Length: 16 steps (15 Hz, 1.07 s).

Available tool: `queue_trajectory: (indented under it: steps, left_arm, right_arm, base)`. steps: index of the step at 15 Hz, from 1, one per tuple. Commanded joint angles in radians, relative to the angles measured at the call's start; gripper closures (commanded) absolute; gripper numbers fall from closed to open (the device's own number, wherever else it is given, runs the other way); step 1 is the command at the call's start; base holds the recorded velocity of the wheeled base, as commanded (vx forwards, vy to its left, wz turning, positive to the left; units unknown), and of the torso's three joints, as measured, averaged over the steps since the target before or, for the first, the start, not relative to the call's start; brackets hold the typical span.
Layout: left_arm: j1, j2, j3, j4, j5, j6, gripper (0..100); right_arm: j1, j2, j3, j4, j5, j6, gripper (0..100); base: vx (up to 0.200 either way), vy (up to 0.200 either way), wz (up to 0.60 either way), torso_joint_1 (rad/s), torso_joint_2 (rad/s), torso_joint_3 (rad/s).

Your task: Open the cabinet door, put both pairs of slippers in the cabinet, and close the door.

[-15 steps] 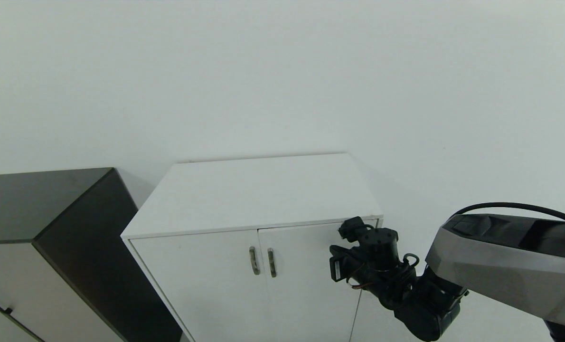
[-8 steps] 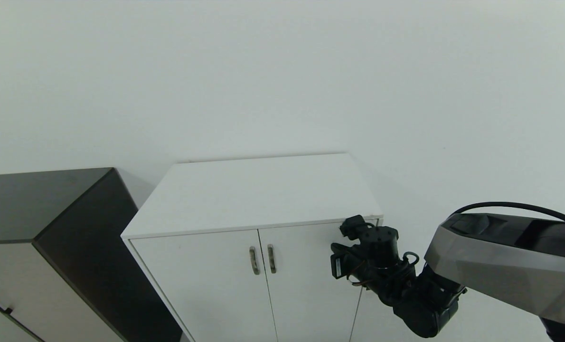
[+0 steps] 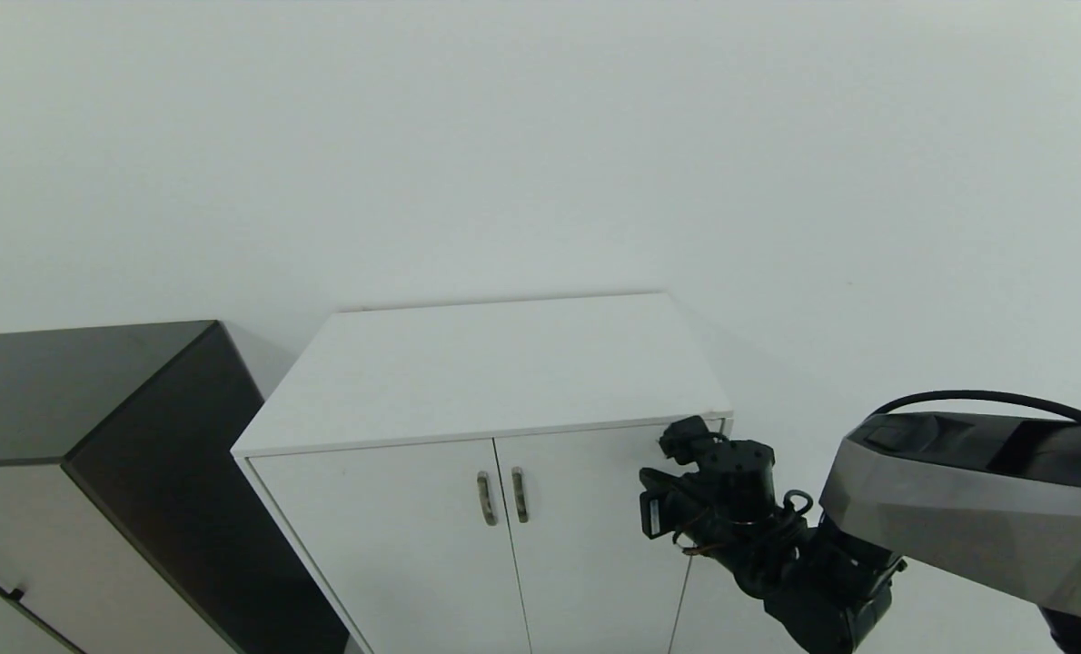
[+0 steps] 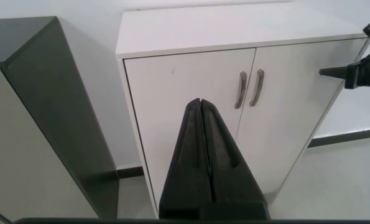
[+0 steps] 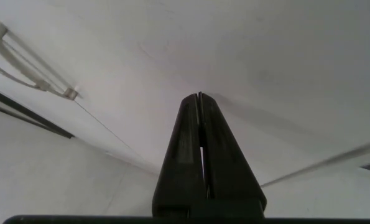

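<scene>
You are losing the lower part of the white cabinet (image 3: 495, 372) to the head view's bottom edge, and the right arm is covering the outer edge of its right door (image 3: 586, 554). The right gripper (image 5: 200, 99) is pointing at that door's face, clenched with nothing between its fingers. You cannot tell whether its tip is touching the panel. The left gripper (image 4: 200, 104) is likewise clenched on nothing, hanging well apart from the cabinet front and aiming toward the left door (image 4: 172, 81).

The cabinet is standing on the floor (image 4: 334, 180) with its back against the wall (image 3: 540, 136). Its 2 doors are lying flush and closed. The 2 slim metal pulls, the left handle (image 3: 485, 498) and the right handle (image 3: 520, 495), are sitting upright just beside each other at the middle seam. A dark cabinet (image 3: 141, 427) is standing just beside the white one's left side, and its pale front is running off the view's corner.
</scene>
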Motion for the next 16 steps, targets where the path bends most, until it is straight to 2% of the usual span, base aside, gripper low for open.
queue_trajectory:
  steps: [1,4,7,8,10,11,12,15,16]
  left_arm:
    - [0.000,0.000,0.000,0.000,0.000,0.000,100]
    - [0.000,0.000,0.000,0.000,0.000,0.000,100]
    - [0.000,0.000,0.000,0.000,0.000,0.000,100]
    - [0.000,0.000,0.000,0.000,0.000,0.000,100]
    - [0.000,0.000,0.000,0.000,0.000,0.000,100]
    - [0.000,0.000,0.000,0.000,0.000,0.000,100]
    - [0.000,0.000,0.000,0.000,0.000,0.000,100]
    - [0.000,0.000,0.000,0.000,0.000,-0.002,100]
    - [0.000,0.000,0.000,0.000,0.000,-0.002,100]
  right_arm:
    - [0.010,-0.076,0.085,-0.028,0.000,0.001,100]
    - [0.047,-0.234,0.277,-0.107,-0.010,-0.007,100]
    - [0.051,-0.418,0.484,-0.150,-0.096,0.001,100]
    - [0.044,-0.504,0.617,-0.210,-0.144,0.002,100]
    - [0.031,-0.602,0.786,-0.282,-0.245,-0.002,100]
    - [0.030,-0.677,0.840,-0.285,-0.354,0.005,100]
    - [0.010,-0.761,0.840,-0.224,-0.458,0.007,100]
    - [-0.007,-1.041,0.840,0.069,-0.466,-0.010,100]
    - [0.004,-1.205,0.840,0.252,-0.461,-0.010,100]
  base:
    - [0.000,0.000,0.00,0.000,0.00,0.000]
    - [0.000,0.000,0.00,0.000,0.00,0.000]
    - [0.000,0.000,0.00,0.000,0.00,0.000]
    - [0.000,0.000,0.00,0.000,0.00,0.000]
    - [0.000,0.000,0.00,0.000,0.00,0.000]
    - [0.000,0.000,0.00,0.000,0.00,0.000]
    - [0.000,0.000,0.00,0.000,0.00,0.000]
    - [0.000,0.000,0.00,0.000,0.00,0.000]
    - [0.000,0.000,0.00,0.000,0.00,0.000]
